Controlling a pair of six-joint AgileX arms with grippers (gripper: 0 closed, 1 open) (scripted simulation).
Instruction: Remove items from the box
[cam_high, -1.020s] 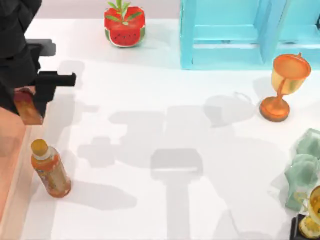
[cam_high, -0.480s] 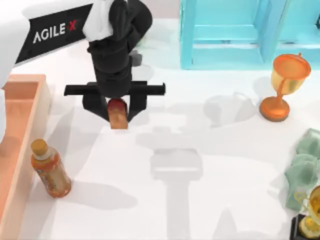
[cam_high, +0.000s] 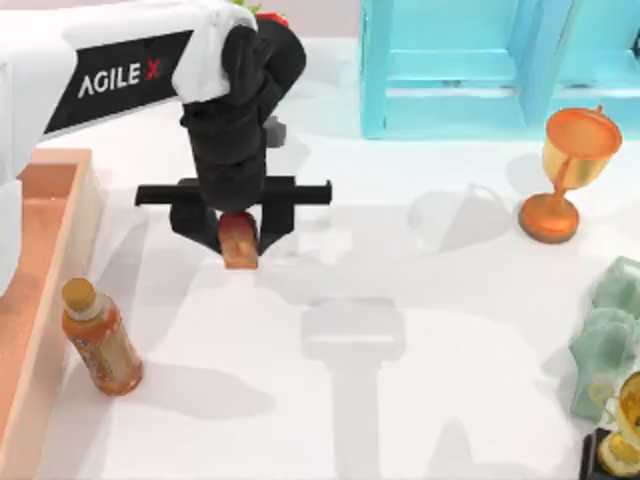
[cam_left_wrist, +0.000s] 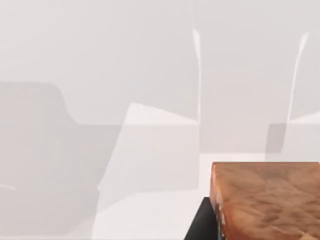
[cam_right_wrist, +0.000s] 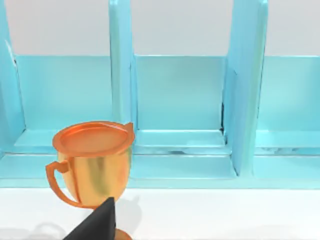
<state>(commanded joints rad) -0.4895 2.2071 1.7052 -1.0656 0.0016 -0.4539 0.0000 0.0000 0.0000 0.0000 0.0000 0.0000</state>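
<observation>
My left gripper (cam_high: 238, 230) hangs over the white table, right of the box, and is shut on a tan-orange block with a dark red rounded top (cam_high: 240, 248). The left wrist view shows the block's (cam_left_wrist: 270, 200) tan wood-like face close up, with a dark finger (cam_left_wrist: 202, 227) beside it. The salmon-orange box (cam_high: 70, 215) runs along the table's left edge; its inside is largely out of view. A dark part of my right gripper (cam_right_wrist: 97, 225) points toward the orange goblet (cam_right_wrist: 92, 160).
An orange bottle (cam_high: 100, 340) stands just right of the box. A turquoise slatted crate (cam_high: 480, 70) stands at the back right, with the goblet (cam_high: 565, 170) in front of it. Green cloth (cam_high: 610, 340) and a gold trophy (cam_high: 625, 420) sit at the right edge.
My left gripper carried the block from above the box rightward over the table, then shifted slightly toward the front. The bottle and goblet have not moved.
</observation>
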